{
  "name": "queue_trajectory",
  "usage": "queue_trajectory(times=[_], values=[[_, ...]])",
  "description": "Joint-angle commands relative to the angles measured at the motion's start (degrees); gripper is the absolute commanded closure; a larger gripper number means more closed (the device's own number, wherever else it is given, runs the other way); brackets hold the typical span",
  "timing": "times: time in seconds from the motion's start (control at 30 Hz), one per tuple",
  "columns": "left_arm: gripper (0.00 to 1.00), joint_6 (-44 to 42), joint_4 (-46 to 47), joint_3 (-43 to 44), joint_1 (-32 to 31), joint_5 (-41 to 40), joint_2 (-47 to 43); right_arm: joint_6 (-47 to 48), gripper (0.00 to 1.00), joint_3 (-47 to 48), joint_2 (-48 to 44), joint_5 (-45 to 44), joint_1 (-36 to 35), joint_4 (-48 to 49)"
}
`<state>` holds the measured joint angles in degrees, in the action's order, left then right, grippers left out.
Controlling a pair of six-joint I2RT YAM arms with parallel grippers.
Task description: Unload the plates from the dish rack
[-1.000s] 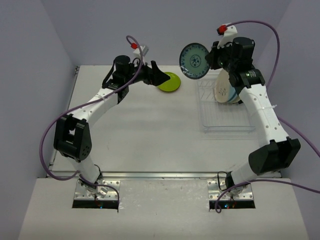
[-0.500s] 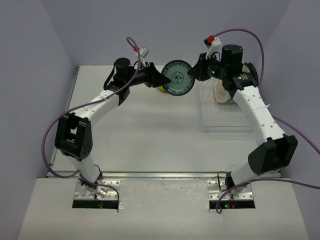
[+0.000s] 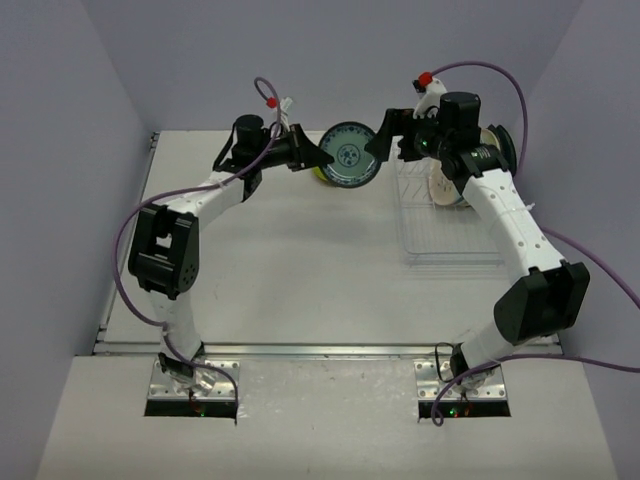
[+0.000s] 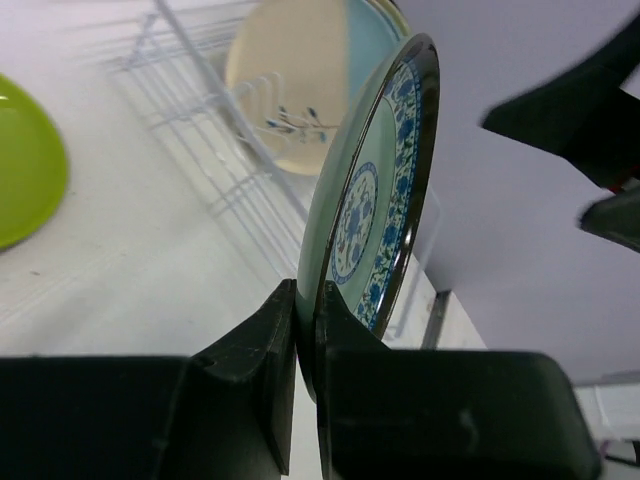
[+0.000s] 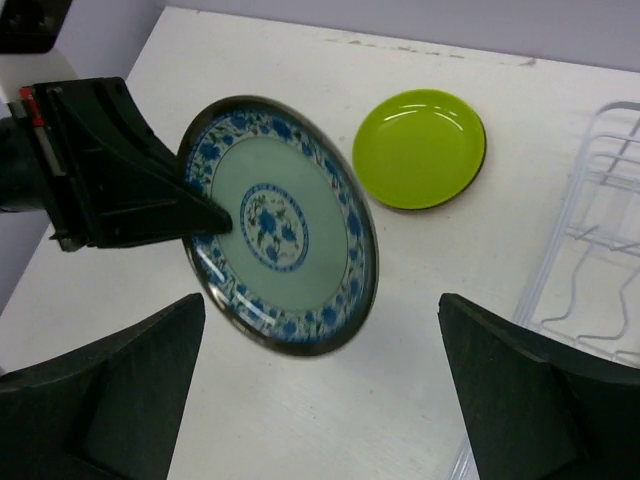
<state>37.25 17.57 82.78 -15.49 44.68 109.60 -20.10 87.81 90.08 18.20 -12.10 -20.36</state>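
Left gripper point(image 4: 305, 300) clamped tight on teal-patterned plate point(image 4: 375, 200), held upright above table point(image 3: 280, 250). Right gripper point(image 5: 318, 330) gaped wide, holding nothing. Lime-green plate point(image 5: 420, 148) lay at 10 o'clock of dish rack point(image 3: 450, 225).

Two arms, same build. Left tool point(image 3: 320, 160) and right tool point(image 3: 378, 140): matte black, thick wedge fingers point(image 4: 250, 385) narrowing toward tips. Just behind each tool: black cylindrical wrist motor point(image 3: 460, 105), white bracket with red cap point(image 3: 426, 78). Further back from tool: white links point(image 3: 510, 215) with row of small dark dots, then bulky black elbow housing point(image 3: 542, 305). Purple cable point(image 3: 478, 65) loops from behind tool back to bolted metal base plate point(image 3: 190, 382).
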Motion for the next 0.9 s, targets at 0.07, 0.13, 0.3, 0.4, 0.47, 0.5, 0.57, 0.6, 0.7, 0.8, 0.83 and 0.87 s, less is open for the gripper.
queue_trajectory(times=[0.07,0.13,0.3,0.4,0.47,0.5,0.57,0.6,0.7,0.8,0.83,0.87], values=[[1.0,0.41,-3.63,11.56,3.19,-11.1,10.48,-4.34,0.01,-0.83,-1.77,-9.11,7.53,1.58],[1.0,0.61,-4.13,13.94,3.19,-13.25,13.25,-4.67,0.01,-1.85,-2.49,-8.8,9.31,1.64],[1.0,3.02,-9.34,25.39,3.28,-17.49,23.1,-3.08,0.01,-5.89,-5.07,-9.76,10.89,1.64],[1.0,4.58,-9.34,28.79,3.28,-18.03,27.32,-2.1,0.01,-7.15,-6.05,-10.66,10.96,1.64],[1.0,5.11,-9.13,30.67,3.28,-19.36,29.57,-1.09,0.01,-7.65,-6.58,-11.84,10.96,1.64],[1.0,5.05,-9.13,31.19,3.22,-20.09,30.18,-0.77,0.01,-7.71,-6.84,-12.24,10.96,1.64],[1.0,4.88,-9.22,32.48,3.24,-21.33,31.72,0.08,0.01,-7.94,-7.48,-13.37,11.01,1.64],[0.98,4.73,-9.29,33.09,3.25,-21.52,32.3,0.51,0.01,-7.98,-7.69,-13.97,11.05,1.54],[0.9,4.41,-9.48,34.26,3.19,-20.84,33.88,1.35,0.01,-8.08,-8.16,-14.93,11.05,1.29],[0.8,3.21,-9.93,34.38,2.62,-20.51,34.04,1.84,0.01,-8.27,-8.34,-15.04,11.05,1.2],[0.73,2.38,-10.2,34.38,2.38,-20.53,33.93,1.99,0.01,-8.21,-8.4,-15.12,11.05,1.12],[0.63,1.27,-10.57,34.37,2.1,-20.59,33.69,2.22,0.01,-8.1,-8.54,-15.38,11.05,0.91]])
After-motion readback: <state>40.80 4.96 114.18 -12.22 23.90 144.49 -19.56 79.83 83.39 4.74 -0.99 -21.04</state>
